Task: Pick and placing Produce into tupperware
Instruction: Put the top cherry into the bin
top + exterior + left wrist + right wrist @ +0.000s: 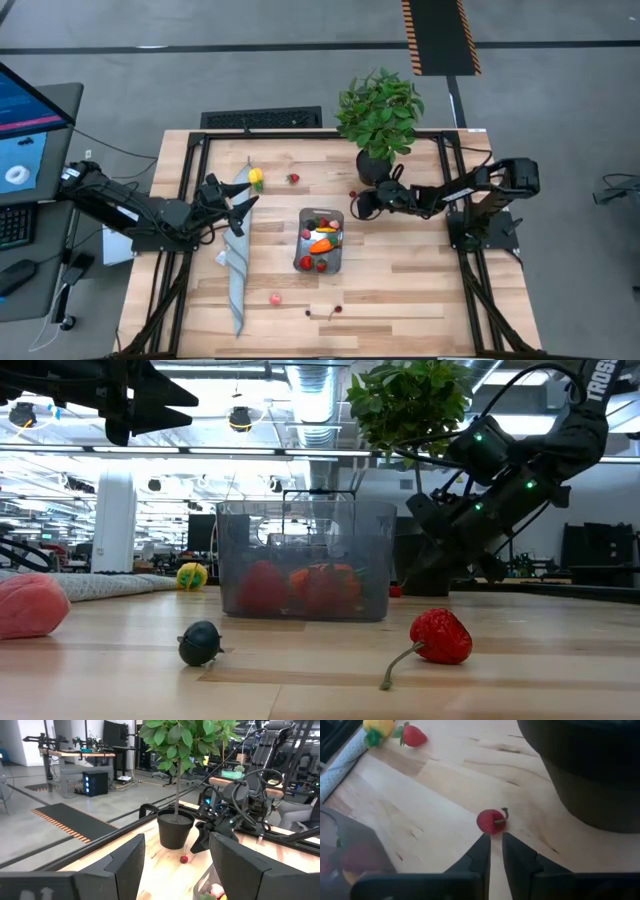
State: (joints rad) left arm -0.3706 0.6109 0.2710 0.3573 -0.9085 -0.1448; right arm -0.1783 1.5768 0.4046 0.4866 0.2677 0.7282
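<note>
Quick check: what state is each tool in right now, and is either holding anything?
Left tool: open, holding nothing, raised above the table.
Right tool: nearly closed, empty; the cherry lies just beyond its tips.

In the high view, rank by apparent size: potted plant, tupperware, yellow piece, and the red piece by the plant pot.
1. Potted plant
2. Tupperware
3. Yellow piece
4. Red piece by the pot, smallest.

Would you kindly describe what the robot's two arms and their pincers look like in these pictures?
Both arms are dark, nearly black, jointed links on black frames at the table's sides. The left pincer ends in two flat, angular dark fingers. The right pincer has narrow, tapered black fingers. Black cables loop along the right arm, small green lights glow on its links, and white lettering marks its upper link.
</note>
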